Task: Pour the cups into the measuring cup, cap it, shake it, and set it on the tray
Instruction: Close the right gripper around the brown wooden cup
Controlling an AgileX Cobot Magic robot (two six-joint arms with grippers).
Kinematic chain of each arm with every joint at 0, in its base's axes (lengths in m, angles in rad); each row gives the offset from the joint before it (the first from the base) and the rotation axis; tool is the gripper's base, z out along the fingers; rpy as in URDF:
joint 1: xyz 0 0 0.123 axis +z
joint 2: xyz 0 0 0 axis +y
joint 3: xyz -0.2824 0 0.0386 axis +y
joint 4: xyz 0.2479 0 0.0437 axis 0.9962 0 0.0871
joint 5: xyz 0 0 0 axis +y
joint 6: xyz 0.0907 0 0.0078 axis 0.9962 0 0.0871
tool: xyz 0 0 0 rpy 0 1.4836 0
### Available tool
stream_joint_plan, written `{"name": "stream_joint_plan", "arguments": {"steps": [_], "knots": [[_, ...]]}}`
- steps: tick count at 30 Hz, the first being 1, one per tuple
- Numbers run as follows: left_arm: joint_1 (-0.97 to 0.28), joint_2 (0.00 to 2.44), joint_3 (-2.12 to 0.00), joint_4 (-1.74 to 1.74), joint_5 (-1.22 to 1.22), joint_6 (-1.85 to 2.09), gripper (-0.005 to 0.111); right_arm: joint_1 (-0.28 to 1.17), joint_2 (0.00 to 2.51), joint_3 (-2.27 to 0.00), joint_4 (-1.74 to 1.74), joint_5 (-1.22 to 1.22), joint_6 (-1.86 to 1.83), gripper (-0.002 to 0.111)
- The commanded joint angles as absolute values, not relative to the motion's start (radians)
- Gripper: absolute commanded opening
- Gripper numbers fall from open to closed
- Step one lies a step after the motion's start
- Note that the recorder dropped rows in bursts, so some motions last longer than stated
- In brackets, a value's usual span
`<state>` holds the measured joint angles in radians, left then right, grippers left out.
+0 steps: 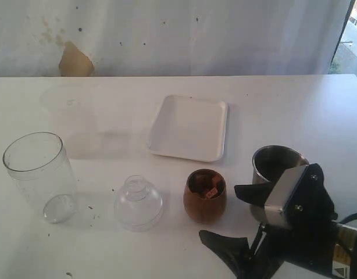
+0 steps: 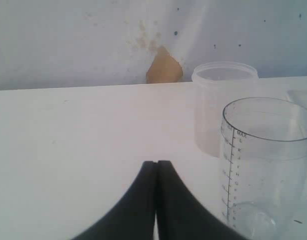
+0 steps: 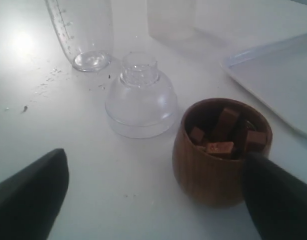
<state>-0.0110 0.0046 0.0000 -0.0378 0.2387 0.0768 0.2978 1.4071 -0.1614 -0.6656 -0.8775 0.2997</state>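
Bench (image 1: 295, 104), white. Tray (image 1: 190, 127), white, mid-bench toward the far edge. Measuring cup (image 1: 40, 174), clear, upright by the left edge. Right tool (image 3: 154, 165), jaws wide apart at the front edge, clamping nothing. Left tool (image 2: 156, 165), jaws pressed together, beside the measuring cup. Tumbler (image 1: 271, 165), steel, upright, front right. Lid (image 1: 138, 203), clear dome, front centre. Wood cup (image 1: 204, 197), brown chunks inside, between lid and tumbler, just beside one right-tool finger.
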Motion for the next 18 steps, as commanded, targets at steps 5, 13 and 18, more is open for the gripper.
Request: {"name": "stream_joint_plan", "arguments": {"steps": [5, 13, 18], "knots": [[-0.012, 0.000, 0.000, -0.041, 0.233, 0.073, 0.000, 0.301, 1.521, -0.190, -0.616, -0.911, 0.237, 0.085], [-0.012, 0.000, 0.000, -0.041, 0.233, 0.073, 0.000, 0.301, 1.583, -0.190, -0.561, -0.959, 0.218, 0.085], [-0.012, 0.000, 0.000, -0.041, 0.233, 0.073, 0.000, 0.301, 1.630, -0.190, -0.546, -0.971, 0.185, 0.085]]}}
